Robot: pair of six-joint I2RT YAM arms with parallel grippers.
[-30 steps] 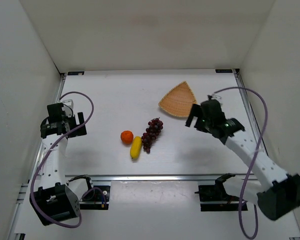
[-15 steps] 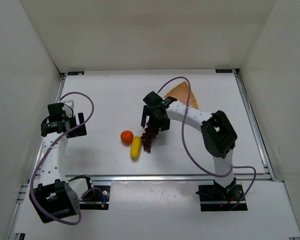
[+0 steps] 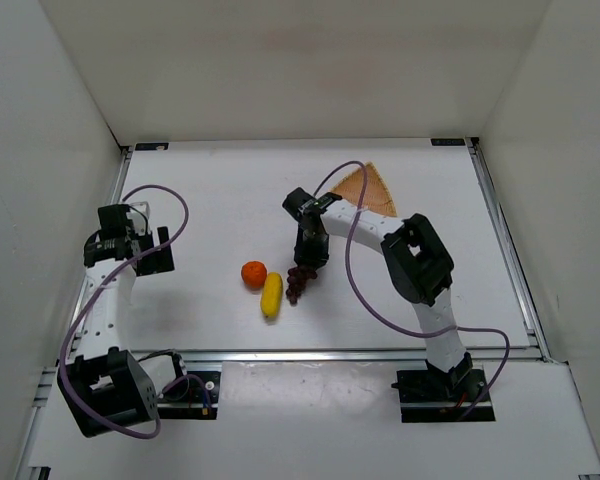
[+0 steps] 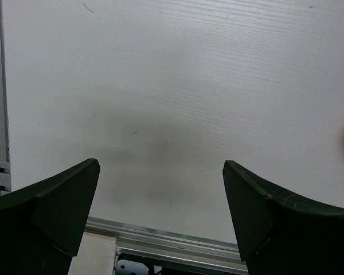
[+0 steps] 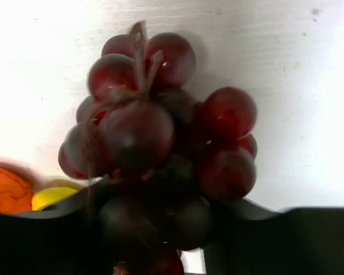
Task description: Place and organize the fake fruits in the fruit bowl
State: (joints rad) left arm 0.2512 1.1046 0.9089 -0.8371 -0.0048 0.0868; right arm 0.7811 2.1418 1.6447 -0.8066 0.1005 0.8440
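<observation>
A dark purple-red bunch of grapes [image 3: 297,284] lies on the white table, just right of a yellow lemon-like fruit [image 3: 271,295] and a round orange [image 3: 254,274]. My right gripper [image 3: 309,260] stands over the bunch's upper end, shut on it. In the right wrist view the grapes [image 5: 160,137] fill the frame, their lower part pinched between the dark jaws of the right gripper [image 5: 160,229]; the orange [image 5: 8,189] and lemon [image 5: 51,196] peek in at the left. The tan wicker fruit bowl [image 3: 372,190] lies behind the right arm, partly hidden. My left gripper [image 3: 130,246] hovers open at the left.
In the left wrist view the left gripper [image 4: 160,177] looks down on bare white table with an aluminium rail [image 4: 172,243] along its near edge. White walls close in the table on three sides. The right arm's cable [image 3: 355,270] loops over the table's right half.
The right arm swung left from beside the fruit bowl to the grapes, and its jaws closed on the bunch. The left arm has barely moved.
</observation>
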